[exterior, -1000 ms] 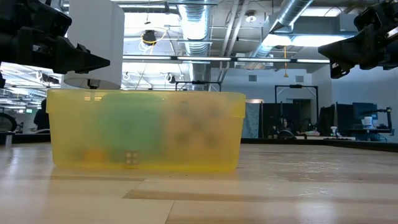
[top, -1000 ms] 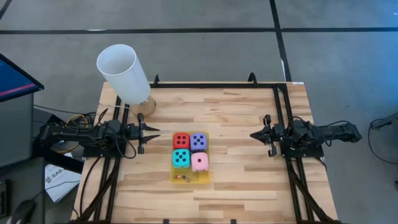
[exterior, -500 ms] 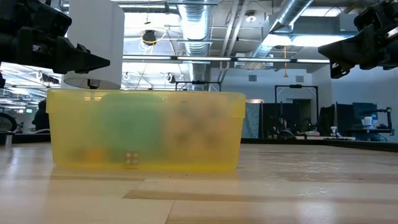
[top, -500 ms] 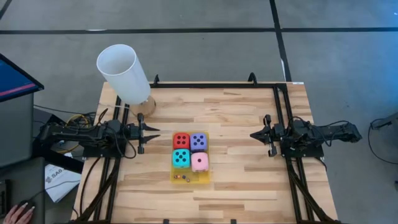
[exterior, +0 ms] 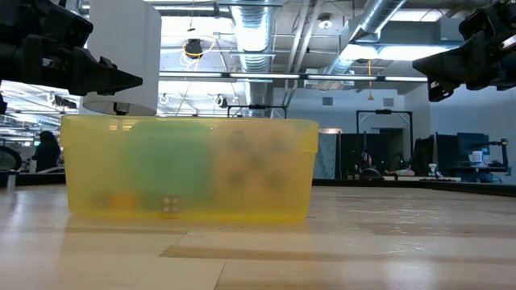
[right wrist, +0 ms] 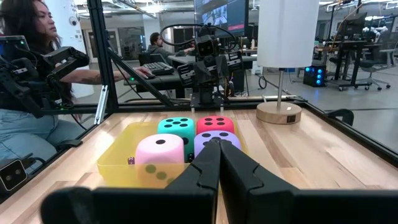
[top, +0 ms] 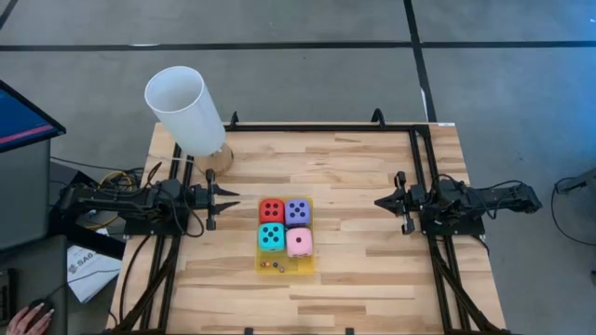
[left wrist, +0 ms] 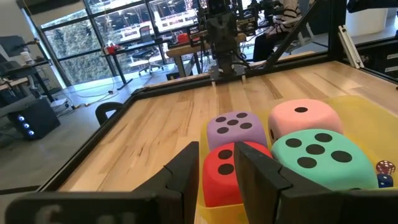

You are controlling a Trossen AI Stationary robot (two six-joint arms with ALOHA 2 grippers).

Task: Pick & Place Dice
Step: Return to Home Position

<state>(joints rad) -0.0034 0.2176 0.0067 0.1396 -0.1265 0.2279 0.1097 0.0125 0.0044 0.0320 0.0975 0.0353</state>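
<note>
Saw no shift in arms, dice or tray (top: 306, 267) versus a second back. Only caught a hand (top: 28, 321) coming in off the table (top: 354, 167), at the lower left corner of the high view.

Found left gripper (top: 228, 197) parked at the table's left side, aimed at the tray, fingers parted a little on nothing. Found right gripper (top: 382, 202) mirrored at the right side, fingers pressed together, also empty. Clocked both well apart from the tray and above its rim. Read that as the home pose, kept clear of the load.

Counted all four big dice inside the tray, packed touching two by two: red (top: 271, 210) beside purple (top: 297, 211) in the row toward the white tube (top: 184, 110), cyan (top: 271, 236) beside pink (top: 299, 242) in the other. Spotted the tiny pieces (top: 272, 266) loose in the tray's spare strip, just beside cyan. Saw no die on bare wood. Judged placing done, retreat as good as finished.
</note>
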